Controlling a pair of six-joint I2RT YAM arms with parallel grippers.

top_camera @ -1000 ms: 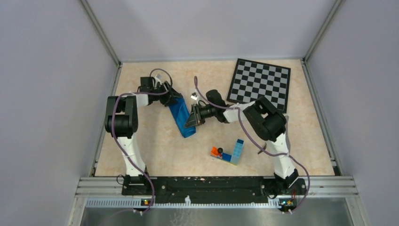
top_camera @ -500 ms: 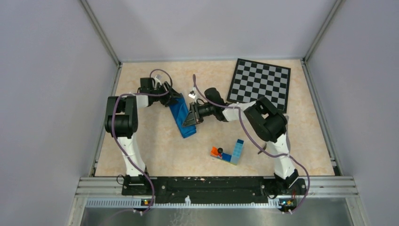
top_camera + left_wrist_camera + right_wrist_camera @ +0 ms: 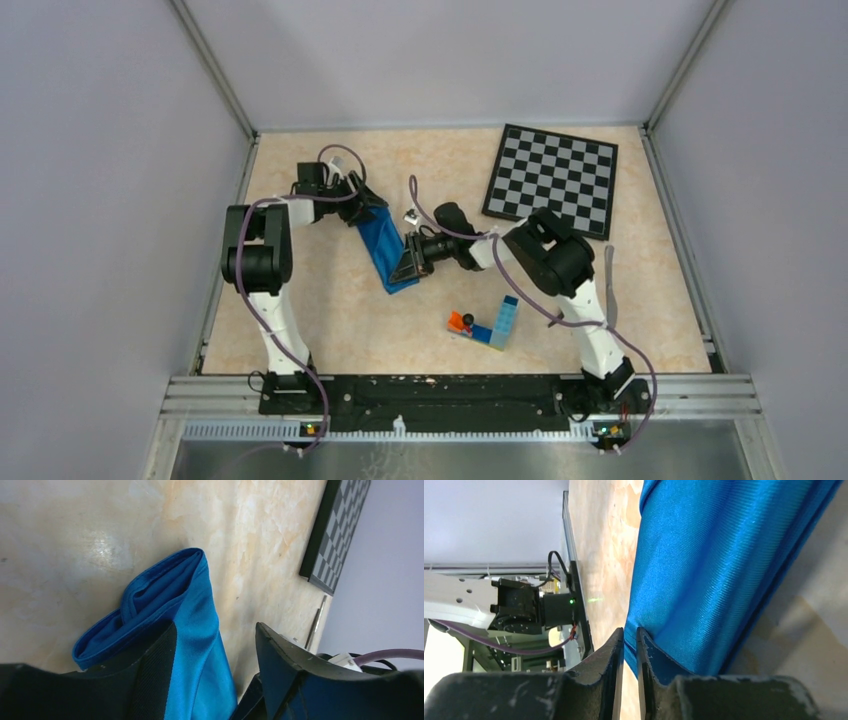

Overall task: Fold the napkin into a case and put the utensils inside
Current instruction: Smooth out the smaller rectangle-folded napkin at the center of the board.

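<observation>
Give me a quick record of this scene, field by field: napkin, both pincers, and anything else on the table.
napkin: folded into a narrow blue strip on the table
left pincer: open, astride the strip's far end
right pincer: shut, over the strip's near end
chessboard: far right of table
toy bricks: near side, right of napkin

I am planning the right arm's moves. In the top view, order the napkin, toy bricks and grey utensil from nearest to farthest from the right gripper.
From the right gripper:
1. napkin, under its fingertips.
2. toy bricks, toward the bases, rightward.
3. grey utensil, far right.
</observation>
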